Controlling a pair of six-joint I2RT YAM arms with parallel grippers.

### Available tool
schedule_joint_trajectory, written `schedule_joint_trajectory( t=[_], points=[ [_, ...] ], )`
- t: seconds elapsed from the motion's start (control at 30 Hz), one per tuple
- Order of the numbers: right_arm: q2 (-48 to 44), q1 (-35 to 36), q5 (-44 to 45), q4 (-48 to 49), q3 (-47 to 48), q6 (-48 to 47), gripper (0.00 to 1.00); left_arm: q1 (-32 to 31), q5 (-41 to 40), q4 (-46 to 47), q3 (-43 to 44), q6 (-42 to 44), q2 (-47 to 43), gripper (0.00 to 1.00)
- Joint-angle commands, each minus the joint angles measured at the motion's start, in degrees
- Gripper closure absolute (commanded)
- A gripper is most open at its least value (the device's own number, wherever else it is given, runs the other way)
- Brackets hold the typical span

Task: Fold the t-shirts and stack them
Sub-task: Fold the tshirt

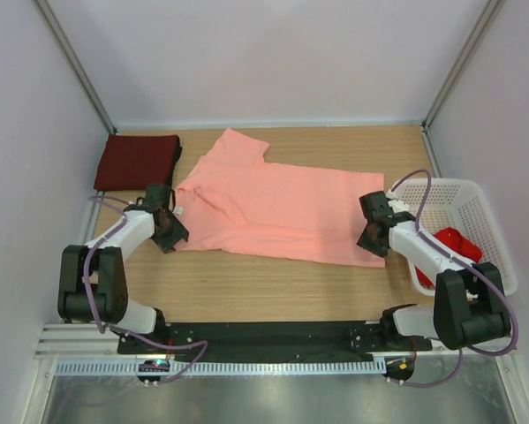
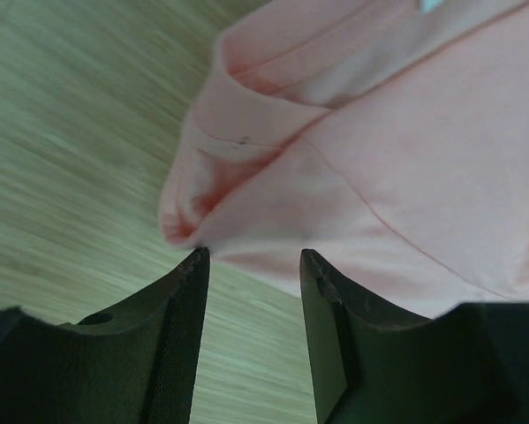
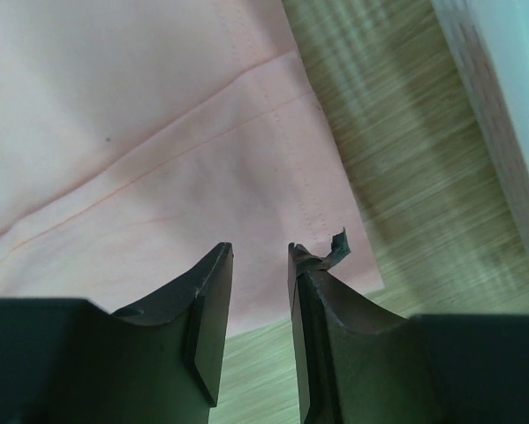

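The salmon-pink t-shirt lies spread flat across the middle of the table, its hem to the right. My left gripper is open and empty at the shirt's near left corner, just short of the cloth. My right gripper is open and empty over the shirt's near right hem corner. The dark maroon t-shirt lies folded at the back left. The bright red t-shirt is bunched in the white basket at the right.
The basket stands right beside my right arm. White walls enclose the back and both sides of the wooden table. A black rail carries the arm bases at the near edge.
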Motion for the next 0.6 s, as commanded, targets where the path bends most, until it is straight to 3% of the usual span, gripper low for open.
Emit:
schedule_joint_trajectory(
  t=[0.0,0.43,0.57],
  points=[
    [0.8,0.2,3.0,1.5,-1.2,1.7,0.62,-0.1,-9.7,-4.1,0.5,-4.1,1.9,0.54],
    [1.1,0.2,8.6,-1.8,-2.6,5.3,0.62,-0.1,-20.1,-10.3,1.0,-9.0,3.3,0.55],
    [-1.9,0.2,6.0,-4.0,-0.8,3.8,0.62,-0.1,-18.8,-11.5,3.9,-6.5,0.1,0.55]
  ],
)
